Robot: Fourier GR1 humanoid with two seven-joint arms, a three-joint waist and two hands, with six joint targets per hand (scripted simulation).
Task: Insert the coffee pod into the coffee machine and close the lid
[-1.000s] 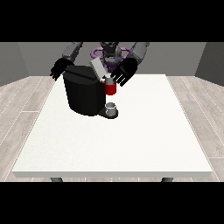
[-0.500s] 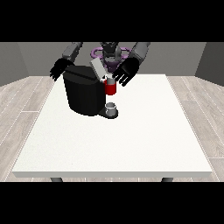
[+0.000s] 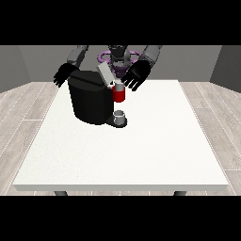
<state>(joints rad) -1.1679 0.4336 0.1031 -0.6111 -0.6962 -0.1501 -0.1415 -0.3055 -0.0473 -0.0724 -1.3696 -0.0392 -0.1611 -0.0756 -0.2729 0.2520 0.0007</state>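
On the white table (image 3: 141,150), toward the robot's side, a black coffee machine (image 3: 92,101) is seen w/ its grey lid (image 3: 105,74) tilted up, i.e. not yet shut. A red part (image 3: 119,95) sits at the machine's front, just under the lid; it may be the pod or its holder, which of the two can't be told. A small grey cup (image 3: 120,116) is placed on the machine's base, below the red part.

The hand at the view's right (image 3: 137,75) is held just beside the lid and above the red part, fingers spread and fairly straight; nothing is seen held in it. Whether it touches the lid can't be told. The hand at the view's left (image 3: 64,75) hangs by the machine's back corner, fingers relaxed and apart, holding nothing.

Progress, as judged: the pod is probably seated or nearly so, approx. halfway. Left to do: lid to be pushed down and closed.
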